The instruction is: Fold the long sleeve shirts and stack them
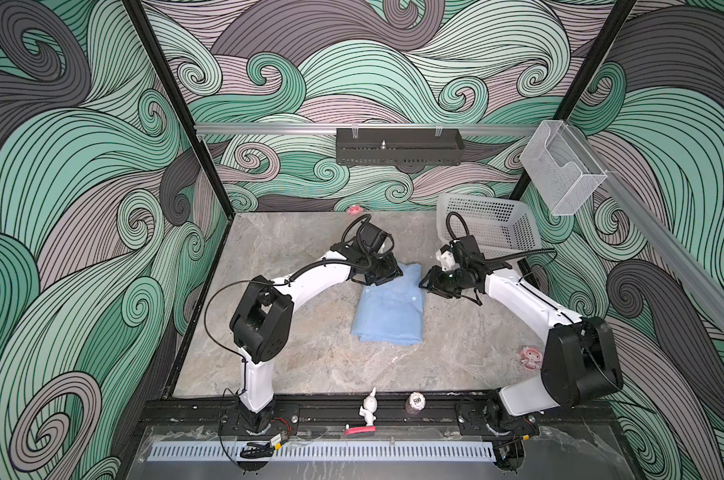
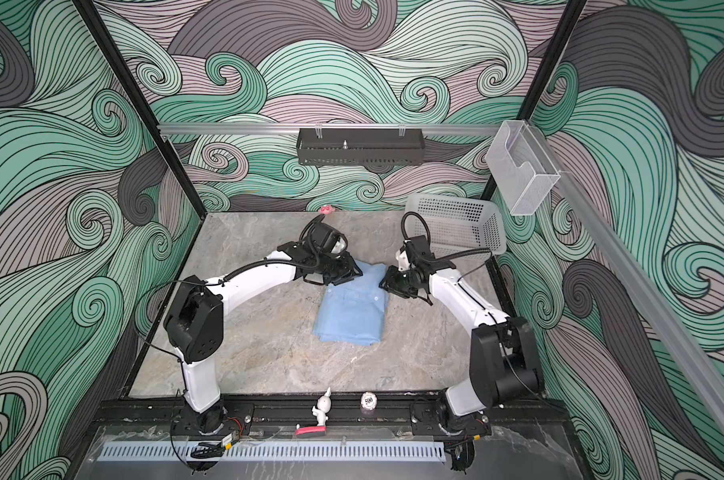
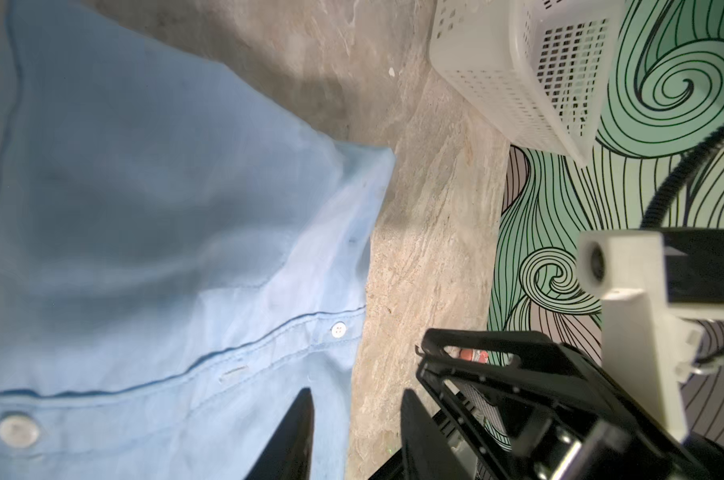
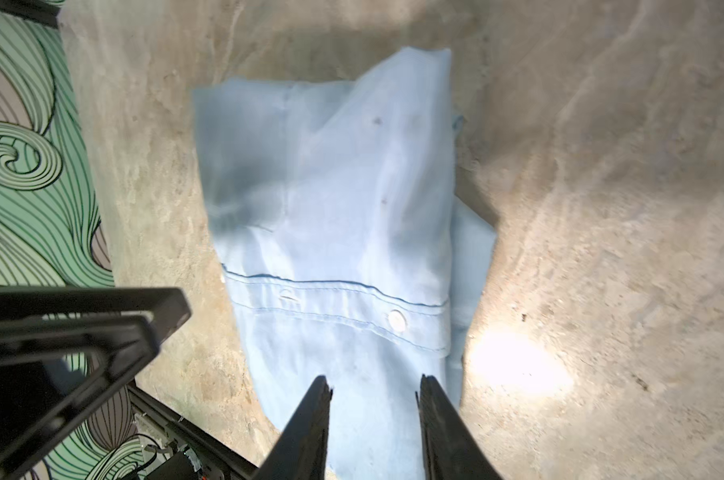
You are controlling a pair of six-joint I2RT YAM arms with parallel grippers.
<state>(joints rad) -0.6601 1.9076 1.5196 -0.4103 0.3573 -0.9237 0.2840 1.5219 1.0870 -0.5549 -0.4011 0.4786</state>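
One light blue long sleeve shirt (image 1: pixel 387 316) (image 2: pixel 349 316) lies folded into a rectangle mid-table, button placket showing across it. My left gripper (image 1: pixel 379 276) (image 2: pixel 347 274) hovers at its far left corner. In the left wrist view the jaws (image 3: pixel 358 395) stand open, one finger over the shirt (image 3: pixel 144 208), the other over bare table. My right gripper (image 1: pixel 428 282) (image 2: pixel 387 280) is at the far right corner. Its jaws (image 4: pixel 374 379) are open well above the shirt (image 4: pixel 331 187), with nothing pinched between them.
A white perforated basket (image 1: pixel 493 220) (image 2: pixel 455 220) (image 3: pixel 497 83) stands tilted at the back right behind the right arm. A pink figurine (image 1: pixel 532 358) sits by the right edge. A white rabbit figure (image 1: pixel 369 409) and a round token (image 1: pixel 417 402) rest on the front rail.
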